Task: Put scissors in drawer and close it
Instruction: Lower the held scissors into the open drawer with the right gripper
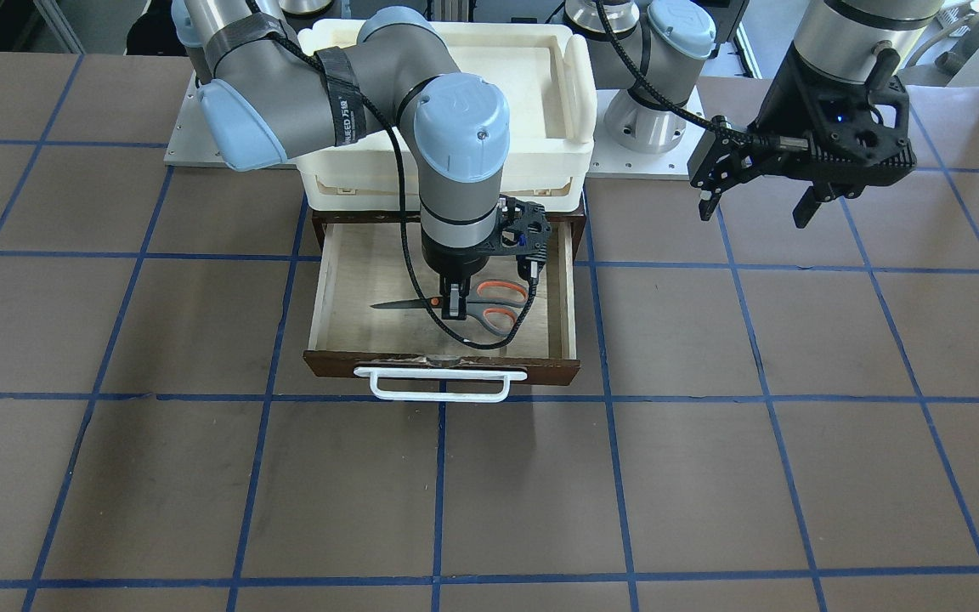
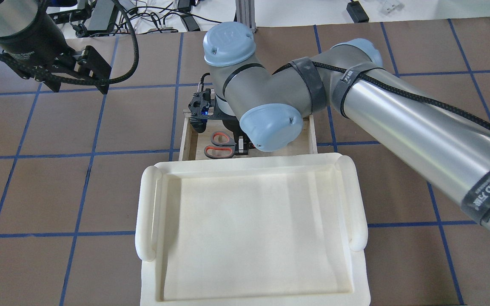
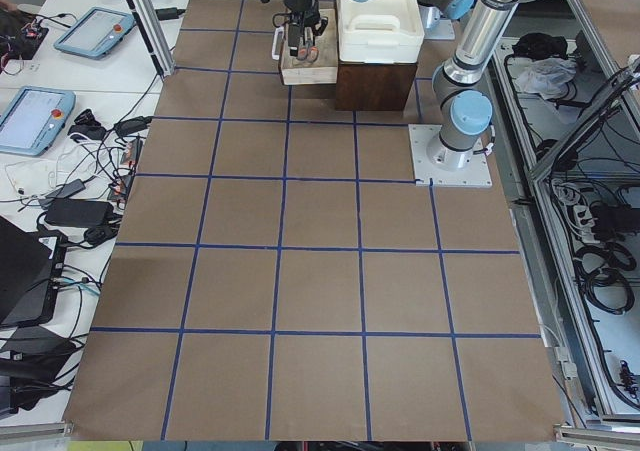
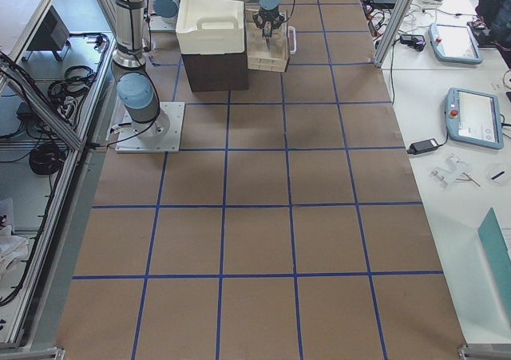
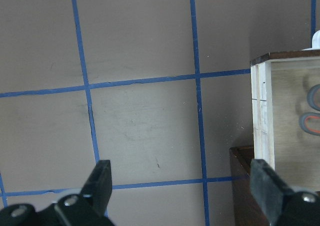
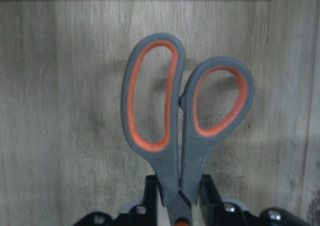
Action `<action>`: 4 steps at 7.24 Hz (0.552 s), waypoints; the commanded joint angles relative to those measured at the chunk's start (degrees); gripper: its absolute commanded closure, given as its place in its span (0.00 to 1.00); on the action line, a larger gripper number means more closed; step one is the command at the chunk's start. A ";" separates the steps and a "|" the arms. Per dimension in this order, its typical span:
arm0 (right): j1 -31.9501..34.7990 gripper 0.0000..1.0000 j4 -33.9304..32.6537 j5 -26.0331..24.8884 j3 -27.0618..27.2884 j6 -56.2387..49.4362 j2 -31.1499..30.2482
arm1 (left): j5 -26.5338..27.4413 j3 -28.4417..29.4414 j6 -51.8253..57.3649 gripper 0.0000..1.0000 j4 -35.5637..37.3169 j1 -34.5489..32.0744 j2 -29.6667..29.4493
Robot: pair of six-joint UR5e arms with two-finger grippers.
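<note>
Brown gridded table [image 1: 710,476], drawer [image 1: 443,365] pulled open. Looks like the placing step: right gripper [image 1: 454,308] is down inside the drawer, clamped on the scissors [image 1: 483,308] at the pivot, handles toward robot's left. Floor contact unclear. Next probably: release, lift clear, push front shut. Left gripper [image 1: 755,212] spread wide, empty, beside the drawer.
</note>
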 commanded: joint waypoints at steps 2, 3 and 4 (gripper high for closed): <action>0.09 0.08 0.12 0.06 0.02 0.32 -0.05 | 0.00 -0.07 0.00 0.00 -0.06 0.02 -0.06; 0.09 0.02 -0.06 -0.02 0.02 0.41 -0.05 | 0.09 0.02 0.00 0.00 -0.15 0.02 -0.06; 0.00 0.01 -0.15 -0.20 -0.15 0.32 -0.31 | 0.00 -0.07 0.00 0.00 -0.15 0.02 -0.06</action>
